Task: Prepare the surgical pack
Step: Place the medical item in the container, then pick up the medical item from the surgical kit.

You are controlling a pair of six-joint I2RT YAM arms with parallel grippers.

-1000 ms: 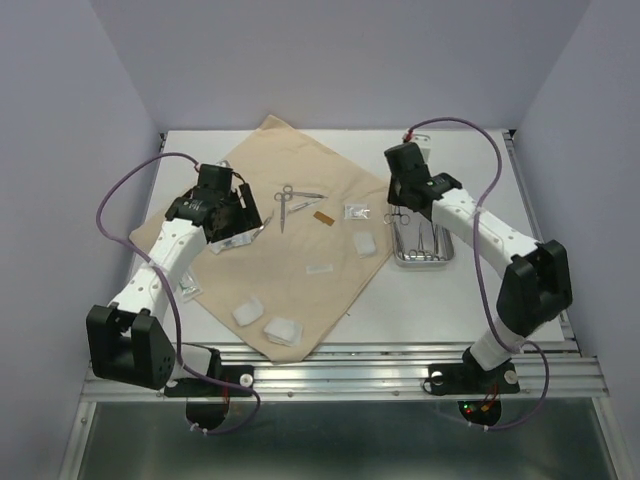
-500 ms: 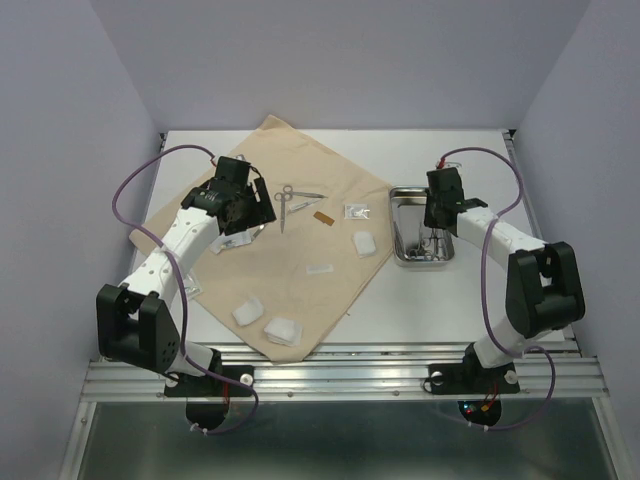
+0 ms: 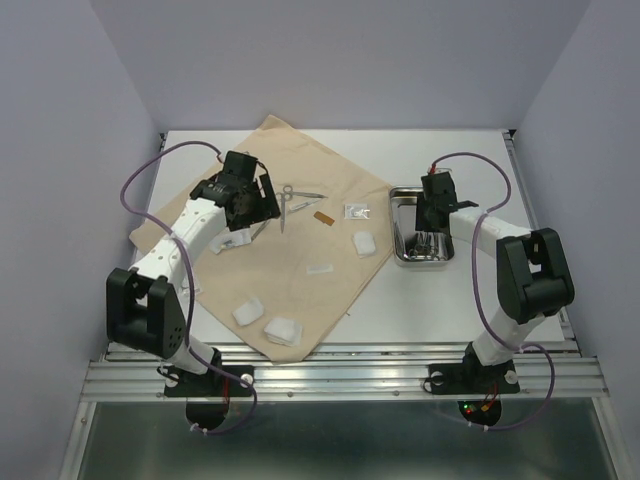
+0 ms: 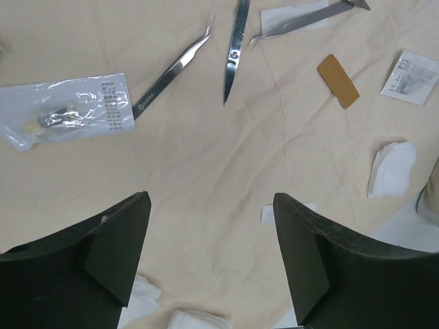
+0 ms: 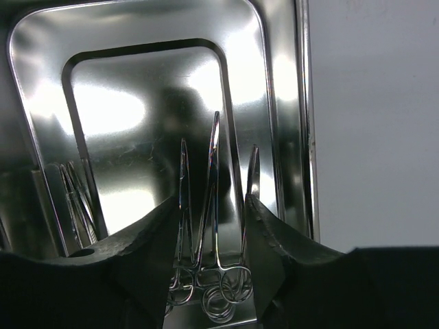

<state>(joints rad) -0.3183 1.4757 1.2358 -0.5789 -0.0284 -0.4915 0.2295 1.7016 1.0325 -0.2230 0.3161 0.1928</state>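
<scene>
The beige cloth [image 3: 300, 275] lies spread on the table's left half. On it are silver scissors [image 3: 284, 203] [image 4: 233, 48], bent forceps [image 4: 171, 68], a second pair [image 4: 309, 17] and white gauze pads [image 3: 365, 244] [image 3: 247, 311] [image 3: 282, 330] [image 4: 392, 168]. My left gripper [image 3: 262, 205] [image 4: 209, 233] is open and empty above the cloth, just left of the scissors. The steel tray [image 3: 394, 225] [image 5: 274, 103] stands right of the cloth with several ring-handled forceps [image 5: 212, 226] in it. My right gripper [image 3: 432, 225] [image 5: 211, 205] is open low over the tray, its fingers on either side of those forceps.
A clear plastic packet [image 4: 65, 110], a brown strip [image 3: 323, 217] [image 4: 338, 81], a small printed packet [image 3: 357, 211] [image 4: 411, 75] and a white label [image 3: 319, 268] lie on the cloth. Another packet [image 3: 190, 285] lies at the cloth's left edge. Walls enclose the table's back and sides.
My left gripper has moved right toward the scissors. My right arm has lowered over the tray, its gripper now down among the forceps.
</scene>
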